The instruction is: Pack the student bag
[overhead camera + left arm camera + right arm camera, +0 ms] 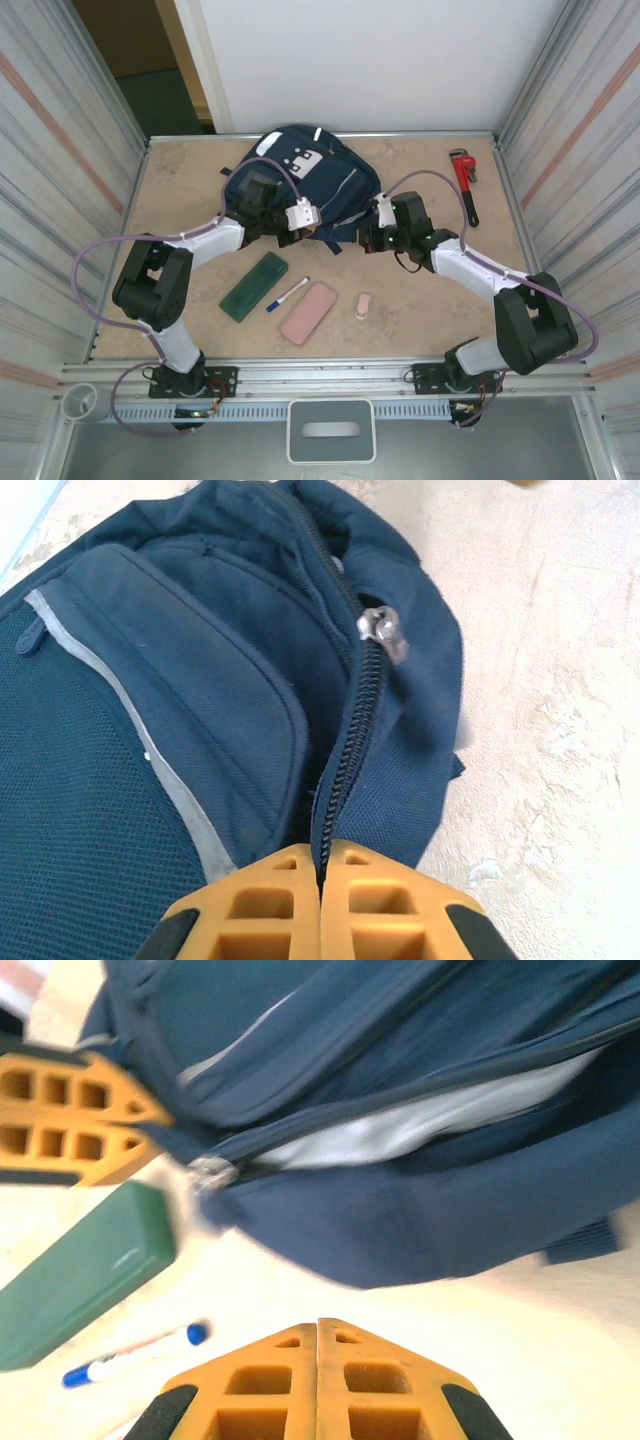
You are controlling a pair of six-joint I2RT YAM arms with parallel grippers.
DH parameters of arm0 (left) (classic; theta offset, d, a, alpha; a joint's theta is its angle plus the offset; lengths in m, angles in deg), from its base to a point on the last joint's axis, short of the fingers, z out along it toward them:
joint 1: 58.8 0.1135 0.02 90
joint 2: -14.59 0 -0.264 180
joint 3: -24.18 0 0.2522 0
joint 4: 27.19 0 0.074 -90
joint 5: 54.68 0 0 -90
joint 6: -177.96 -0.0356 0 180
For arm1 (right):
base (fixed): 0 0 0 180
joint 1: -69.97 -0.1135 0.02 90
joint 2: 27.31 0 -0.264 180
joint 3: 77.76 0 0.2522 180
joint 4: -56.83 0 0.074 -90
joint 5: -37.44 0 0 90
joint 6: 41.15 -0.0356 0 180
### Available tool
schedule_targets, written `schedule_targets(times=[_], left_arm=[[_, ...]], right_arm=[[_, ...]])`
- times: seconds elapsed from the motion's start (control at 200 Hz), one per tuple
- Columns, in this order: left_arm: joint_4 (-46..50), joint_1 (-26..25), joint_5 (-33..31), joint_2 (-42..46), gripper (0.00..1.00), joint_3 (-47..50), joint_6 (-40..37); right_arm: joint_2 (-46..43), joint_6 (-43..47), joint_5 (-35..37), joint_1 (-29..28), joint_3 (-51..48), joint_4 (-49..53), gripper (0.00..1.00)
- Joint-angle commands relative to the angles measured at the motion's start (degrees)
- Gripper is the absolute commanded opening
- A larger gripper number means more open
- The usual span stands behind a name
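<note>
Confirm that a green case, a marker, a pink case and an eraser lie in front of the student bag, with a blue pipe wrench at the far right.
One error: the pipe wrench at the far right is red, not blue, as the top external view shows. The green case, marker, pink case and eraser do lie in front of the student bag.

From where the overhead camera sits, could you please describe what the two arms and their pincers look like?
The left arm and right arm each have black joint housings, white links and a lilac cable looping alongside. The left pincer and right pincer have orange-yellow plastic fingers with hollow square cells and black bases.
</note>
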Motion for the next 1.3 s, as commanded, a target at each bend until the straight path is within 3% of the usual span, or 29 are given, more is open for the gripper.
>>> schedule_targets(times=[0.0, 0.225, 0.376, 0.496, 1.022, 1.187, 1.297], left_arm=[[-2.99, -0.92, 2.25, 1.82, 0.0, -0.48, 1.73], [-2.21, -1.45, 4.63, 2.3, 0.0, -0.87, 3.51], [-1.78, -1.52, 5.29, 2.28, 0.0, -1.22, 4.26], [-1.47, -1.71, 6.75, 2.43, 0.0, -1.58, 4.79], [-0.62, -2.58, 6.7, 2.65, 0.0, -2.15, 4.87], [-0.26, -2.77, 6.32, 2.31, 0.0, -2.28, 4.49], [0.05, -2.85, 5.23, 1.99, 0.0, -2.41, 4.18]], right_arm=[[0.87, 1.22, -1.69, -1.21, 1.06, -0.93, 0.0], [1.15, 0.16, -0.62, -3.75, -1.9, -6.57, 0.38], [2.03, 0.25, 6.28, -6.77, -2.86, -10.87, 0.45], [3.75, -0.67, 9.97, -7.24, -2.32, -13.18, 0.45], [11.25, -6.09, 4.28, -5.99, 0.94, -20.4, 0.38], [11.8, -7.15, 4.19, -5.69, 1.8, -21.15, 0.29], [11.12, -7.48, 4.63, -5.23, 2.01, -19.82, 0.14]])
